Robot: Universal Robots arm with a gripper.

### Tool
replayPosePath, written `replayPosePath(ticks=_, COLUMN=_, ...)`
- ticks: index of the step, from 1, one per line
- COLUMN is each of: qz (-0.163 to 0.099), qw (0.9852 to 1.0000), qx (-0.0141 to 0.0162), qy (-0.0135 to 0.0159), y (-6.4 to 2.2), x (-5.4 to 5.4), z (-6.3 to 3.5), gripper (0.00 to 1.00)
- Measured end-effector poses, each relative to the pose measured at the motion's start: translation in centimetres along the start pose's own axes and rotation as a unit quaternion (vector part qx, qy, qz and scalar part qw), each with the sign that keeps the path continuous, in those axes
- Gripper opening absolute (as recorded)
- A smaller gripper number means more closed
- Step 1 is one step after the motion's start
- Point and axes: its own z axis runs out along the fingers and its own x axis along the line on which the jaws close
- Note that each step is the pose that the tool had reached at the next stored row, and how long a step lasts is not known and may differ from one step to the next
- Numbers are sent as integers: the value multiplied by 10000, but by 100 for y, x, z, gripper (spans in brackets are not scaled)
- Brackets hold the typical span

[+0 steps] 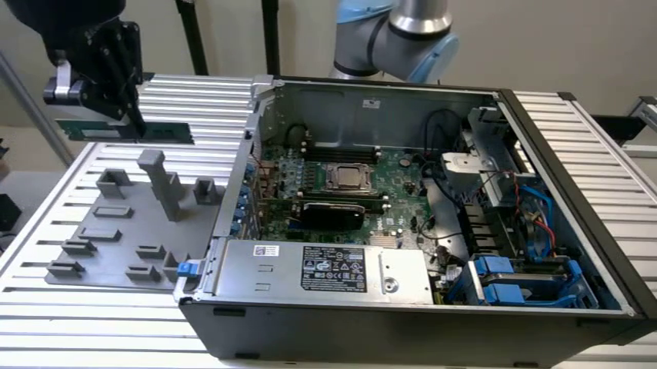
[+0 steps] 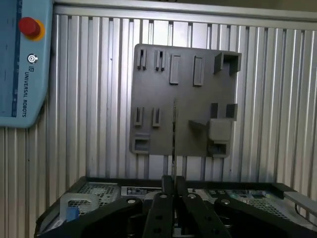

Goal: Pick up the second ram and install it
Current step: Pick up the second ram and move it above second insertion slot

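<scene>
Gripping second ram (image 1: 165, 133) over slatted table (image 1: 41, 307)

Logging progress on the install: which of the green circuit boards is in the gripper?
The slim second ram, clamped in the gripper at the exterior view's left, outside the open computer case. The big green motherboard lies inside it.

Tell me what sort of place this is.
Probably a robotics lab bench for computer assembly: an open PC case sits on a slatted aluminium table, a grey fixture plate beside it, and the gripper holds the second ram.
</scene>
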Motion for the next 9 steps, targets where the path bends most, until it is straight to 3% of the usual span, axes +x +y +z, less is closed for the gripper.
replayPosePath(ticks=9, qz=0, qw=10000, qx=0, qy=0, y=-410, x=2, z=-67, gripper=0)
